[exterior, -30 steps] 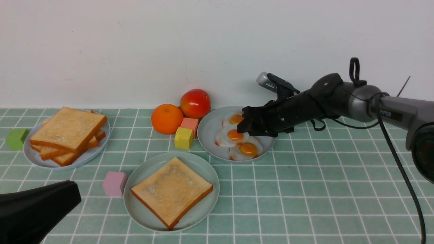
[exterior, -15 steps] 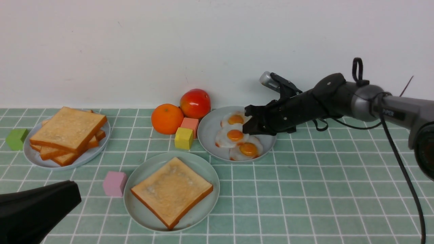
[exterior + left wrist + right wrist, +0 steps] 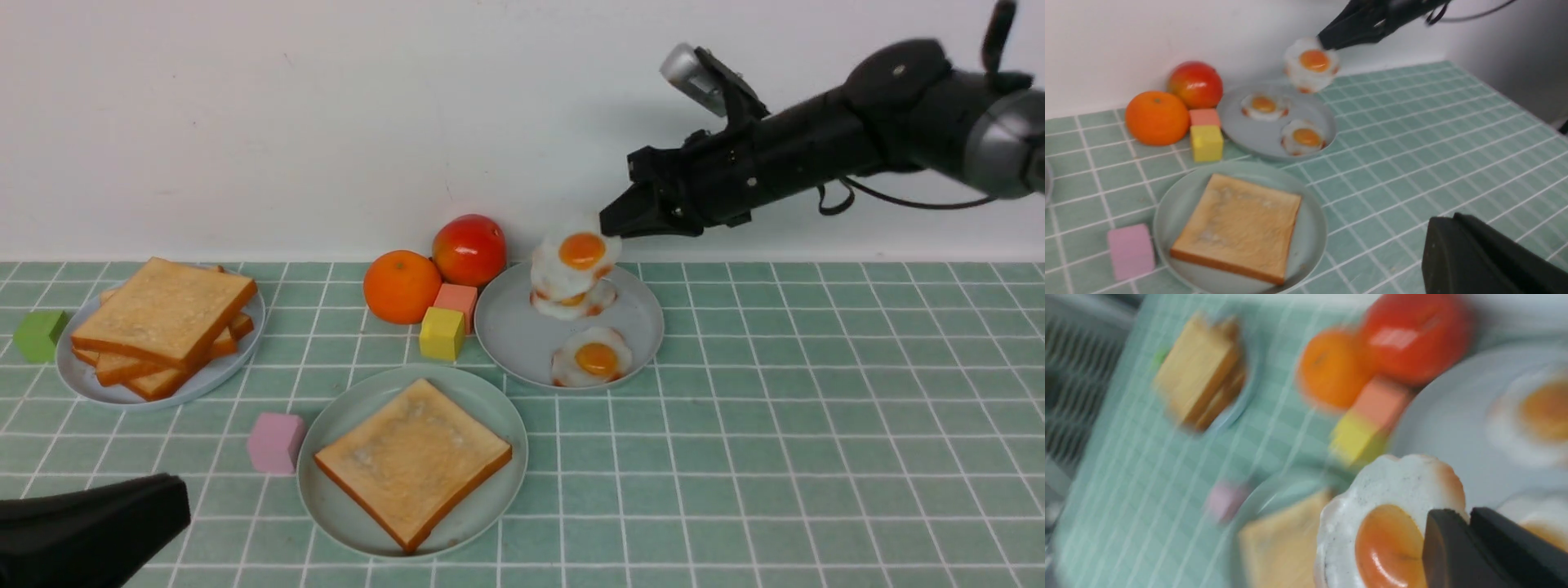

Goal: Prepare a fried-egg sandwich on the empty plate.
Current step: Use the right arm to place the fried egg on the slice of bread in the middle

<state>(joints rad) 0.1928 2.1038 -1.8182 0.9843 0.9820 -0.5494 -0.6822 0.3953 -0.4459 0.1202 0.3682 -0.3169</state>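
Egg transfer was under way: the right fingers, pinched shut on a fried egg, held it above the grey plate, centre frame. Next, it needed carrying down-left onto the toast slice in the mint-green plate. Half a second earlier those fingers sat low among three eggs. The left fingers, lower left, were shut

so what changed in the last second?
The right gripper took hold of one fried egg and lifted it up off the grey plate, leaving two eggs there. Unchanged: the toast slice on the mint plate, the toast stack, and the left gripper, roughly where it was, low at near left.
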